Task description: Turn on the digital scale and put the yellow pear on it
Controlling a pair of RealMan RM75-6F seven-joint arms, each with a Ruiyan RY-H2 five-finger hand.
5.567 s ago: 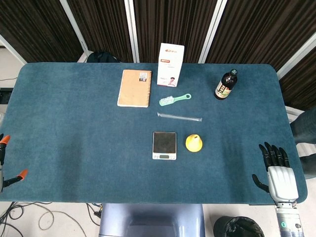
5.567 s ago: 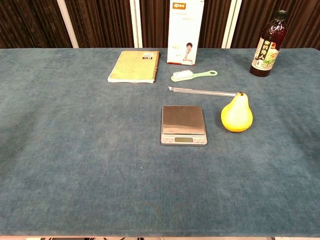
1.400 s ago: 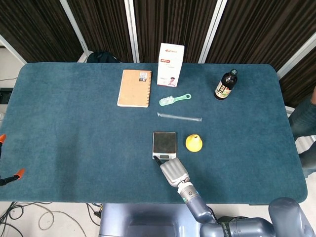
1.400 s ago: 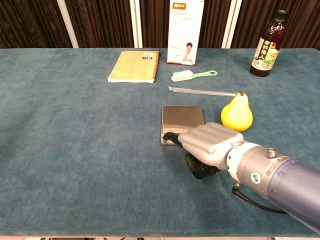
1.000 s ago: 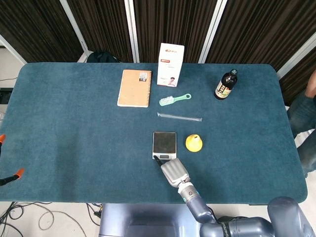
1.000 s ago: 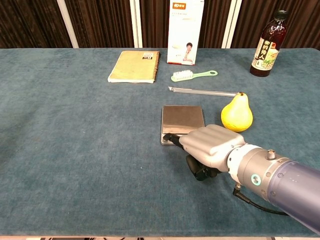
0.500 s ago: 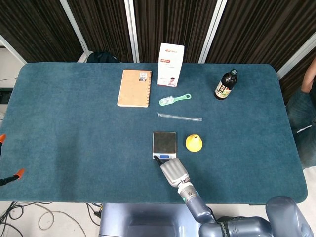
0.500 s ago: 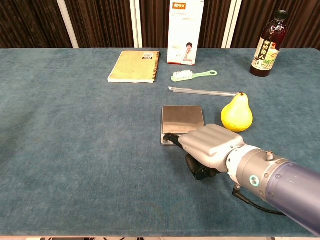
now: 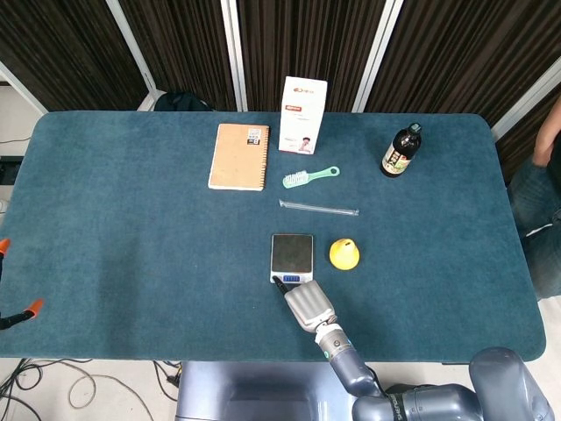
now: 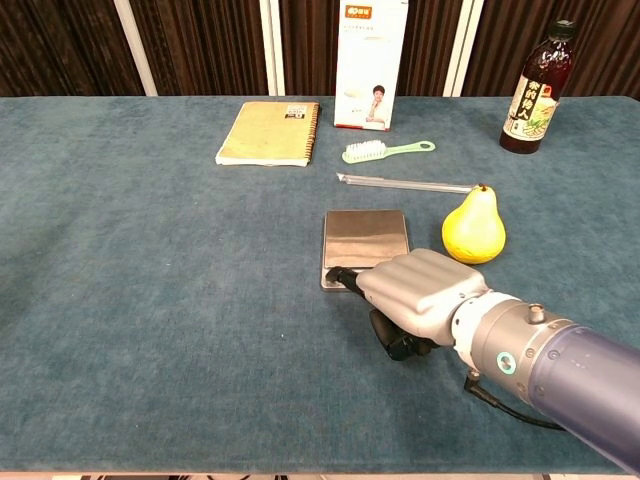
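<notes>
The silver digital scale (image 9: 292, 253) (image 10: 365, 240) lies mid-table, and its small front display glows blue in the head view. Just to its right the yellow pear (image 9: 344, 254) (image 10: 473, 229) stands upright on the cloth, apart from the scale. My right hand (image 9: 307, 304) (image 10: 420, 290) sits at the scale's near edge. One dark fingertip (image 10: 335, 272) is stretched out onto the left end of the scale's front panel. The other fingers curl under the palm and hold nothing. The hand hides the display in the chest view. My left hand shows only at the left edge of the head view.
At the back lie a tan spiral notebook (image 9: 238, 156), a white carton (image 9: 302, 103), a dark bottle (image 9: 401, 151) and a green brush (image 9: 310, 176). A clear rod (image 9: 318, 207) lies just beyond the scale and pear.
The scale's display has lit up blue under the pressing finger. The right hand has come down to the scale, and the pear has not moved.
</notes>
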